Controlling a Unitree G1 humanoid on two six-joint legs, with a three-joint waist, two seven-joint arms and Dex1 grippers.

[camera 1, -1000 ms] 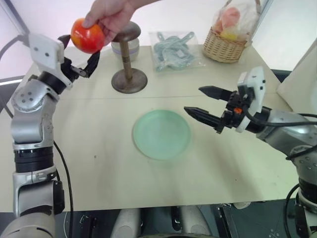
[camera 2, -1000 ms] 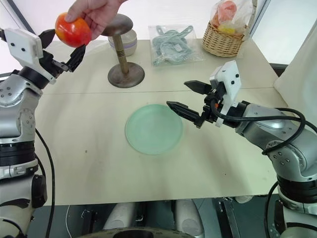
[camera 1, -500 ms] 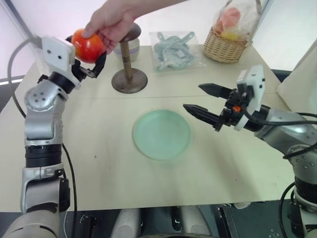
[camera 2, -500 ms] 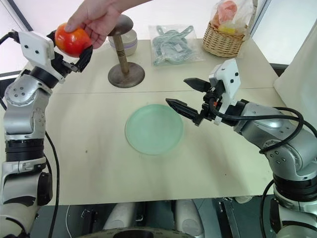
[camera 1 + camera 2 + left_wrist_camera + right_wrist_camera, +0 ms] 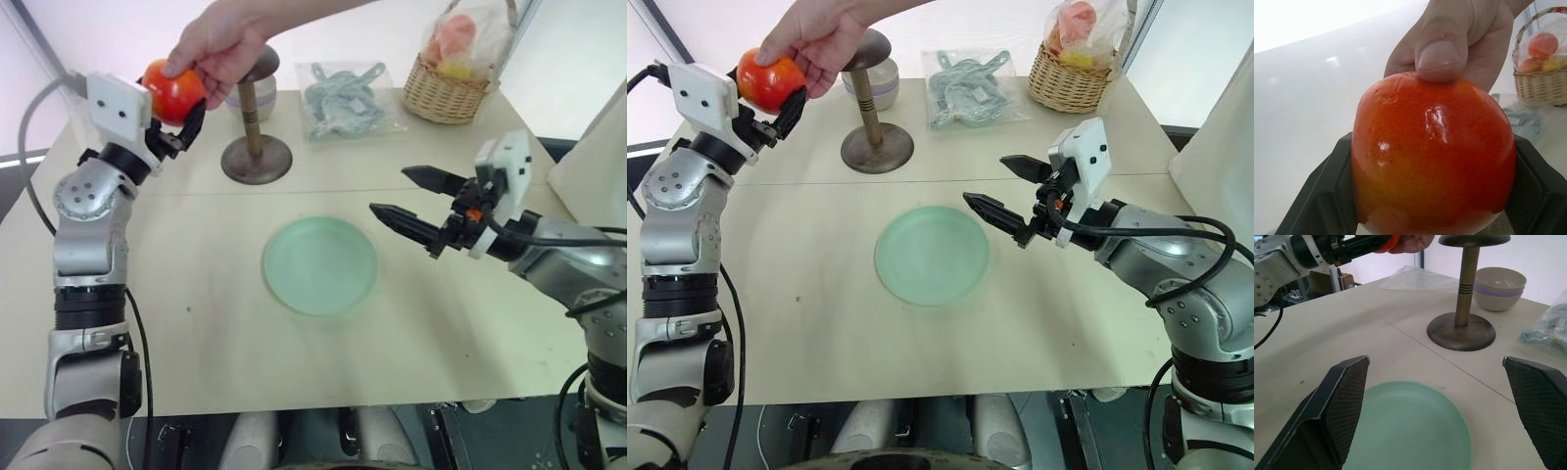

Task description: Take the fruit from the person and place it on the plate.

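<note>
The person's hand point(image 5: 220, 44) reaches in from the back and holds the red-orange fruit point(image 5: 767, 80) from above, over the table's far left. My left gripper point(image 5: 174, 96) is shut on the fruit, with a black finger point(image 5: 1327, 196) pressed to each side while the thumb point(image 5: 1442, 54) still rests on top. The pale green plate point(image 5: 320, 265) lies bare at the table's middle. To its right, my right gripper point(image 5: 390, 191) hovers open, pointing toward the plate with nothing between its fingers point(image 5: 1344, 406).
A brown wooden stand point(image 5: 255, 147) rises behind the plate, with stacked bowls point(image 5: 1498, 286) behind it. A clear bag of bluish items point(image 5: 343, 98) and a wicker basket point(image 5: 456, 88) of wrapped fruits sit at the back right.
My left gripper's fingers, open around the fruit a second ago, have closed on it. The person's hand stays on the fruit. The right gripper has barely shifted.
</note>
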